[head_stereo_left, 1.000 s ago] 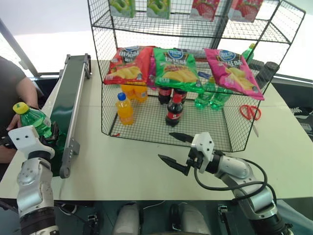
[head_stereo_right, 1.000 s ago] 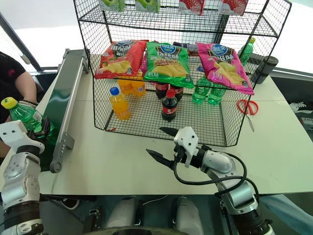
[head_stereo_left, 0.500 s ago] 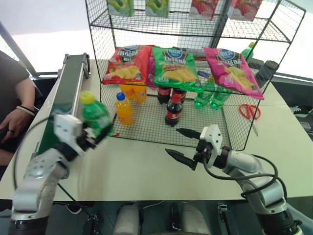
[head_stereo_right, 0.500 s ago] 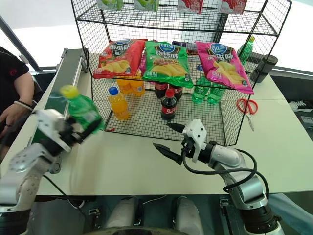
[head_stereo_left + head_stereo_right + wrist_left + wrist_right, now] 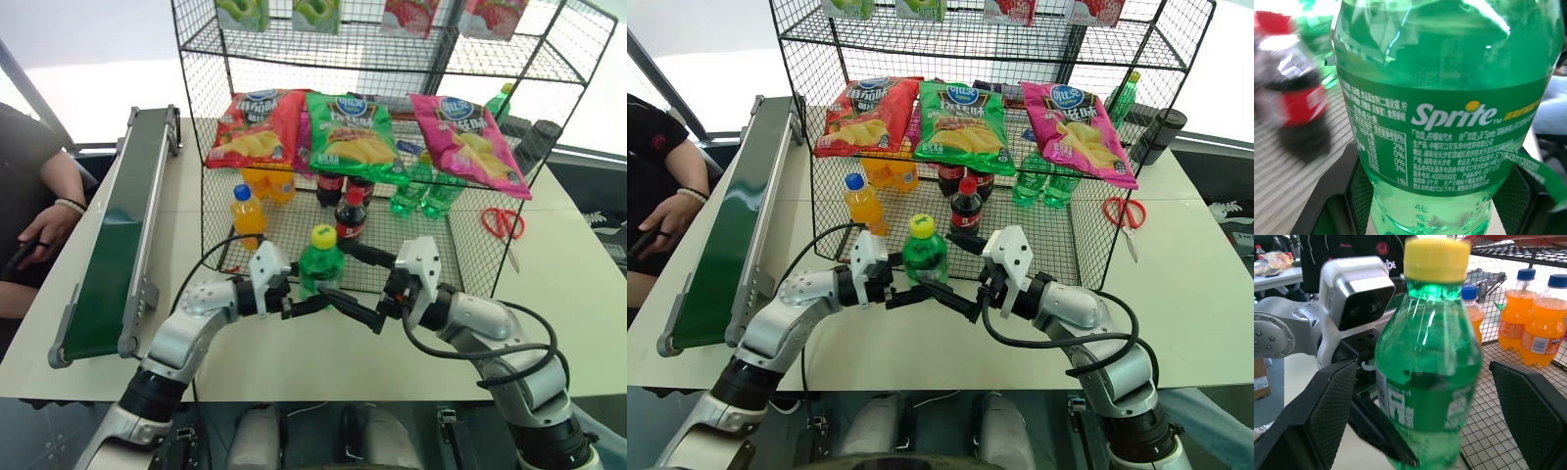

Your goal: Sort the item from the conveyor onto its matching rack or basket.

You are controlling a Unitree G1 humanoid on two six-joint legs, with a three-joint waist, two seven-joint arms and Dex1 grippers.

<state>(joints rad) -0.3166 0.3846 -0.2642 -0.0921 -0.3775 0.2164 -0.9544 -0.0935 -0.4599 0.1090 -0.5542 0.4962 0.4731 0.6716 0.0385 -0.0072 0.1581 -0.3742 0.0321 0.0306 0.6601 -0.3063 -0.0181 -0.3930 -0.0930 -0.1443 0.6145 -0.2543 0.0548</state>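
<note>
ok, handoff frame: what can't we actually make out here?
- Green soda bottle base: in the left eye view the left end effector covers it; the left wrist view cuts it off.
- Contact with the right end effector: its fingers stand apart on either side of the bottle, touching unclear.
- Cola bottle label: blurred in the left wrist view.
- Top-tier packs: cut off by the edge.

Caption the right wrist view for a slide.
Upright green bottle, held by left gripper, sits between the right gripper's open jaws.
</note>
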